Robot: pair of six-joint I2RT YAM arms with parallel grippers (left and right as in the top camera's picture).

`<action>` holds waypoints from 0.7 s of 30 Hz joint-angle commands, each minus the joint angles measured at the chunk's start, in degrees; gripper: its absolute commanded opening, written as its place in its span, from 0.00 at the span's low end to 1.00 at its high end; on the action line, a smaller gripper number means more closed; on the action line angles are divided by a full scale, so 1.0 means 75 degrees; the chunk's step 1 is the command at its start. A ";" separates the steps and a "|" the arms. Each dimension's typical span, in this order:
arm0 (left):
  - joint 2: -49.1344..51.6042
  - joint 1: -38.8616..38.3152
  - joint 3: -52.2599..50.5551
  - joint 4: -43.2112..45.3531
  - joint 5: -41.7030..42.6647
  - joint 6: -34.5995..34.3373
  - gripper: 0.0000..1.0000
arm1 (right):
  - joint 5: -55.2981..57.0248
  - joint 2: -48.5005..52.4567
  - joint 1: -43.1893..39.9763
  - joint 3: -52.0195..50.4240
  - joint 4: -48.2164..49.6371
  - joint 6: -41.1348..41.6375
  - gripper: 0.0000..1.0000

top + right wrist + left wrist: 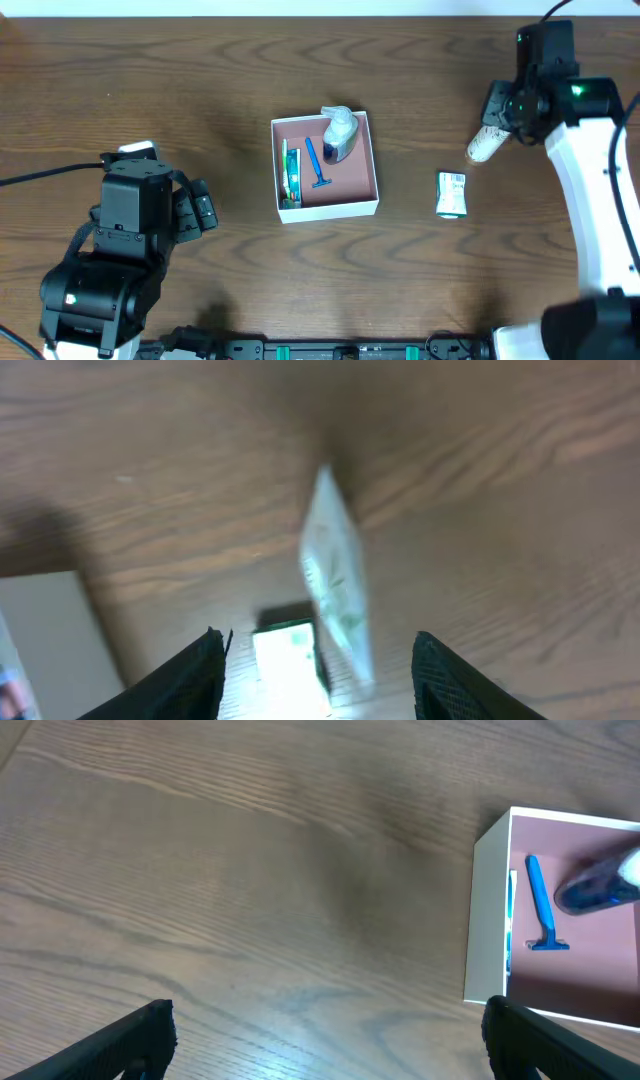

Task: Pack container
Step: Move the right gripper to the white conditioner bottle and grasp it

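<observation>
White-walled and dusty pink inside, the container (350, 178) is a shallow square box, open side up, at the centre of a wood table (150, 80). It holds a blue razor (316, 165), a green pack (291, 175) along its left wall and a bottle (340, 133) in its upper right corner.

The left claw (206, 208) sits at lower left with fingers spread wide and nothing between them; the container lies to its right, well apart. The right claw (495, 125) is at upper right, fingers also spread, with a white sachet (484, 146) between them touching neither. The container lies left of and below it, well apart. A small box (452, 193) lies between them.

Being square, the container has no long axis – its edges are turned slightly counterclockwise from the frame's.
</observation>
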 commanded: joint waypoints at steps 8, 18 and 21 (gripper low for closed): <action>-0.0006 0.0041 0.0096 -0.0020 -0.0149 0.0017 0.98 | -0.0055 0.1323 -0.0254 -0.0032 0.0122 0.0213 0.01; -0.0006 0.0041 0.0096 -0.0020 -0.0149 0.0017 0.98 | -0.0338 -0.0207 0.0032 -0.0015 0.0289 0.0050 0.01; -0.0006 0.0041 0.0096 -0.0020 -0.0149 0.0017 0.98 | -0.0749 -0.1224 0.0449 -0.0012 0.0289 -0.0044 0.01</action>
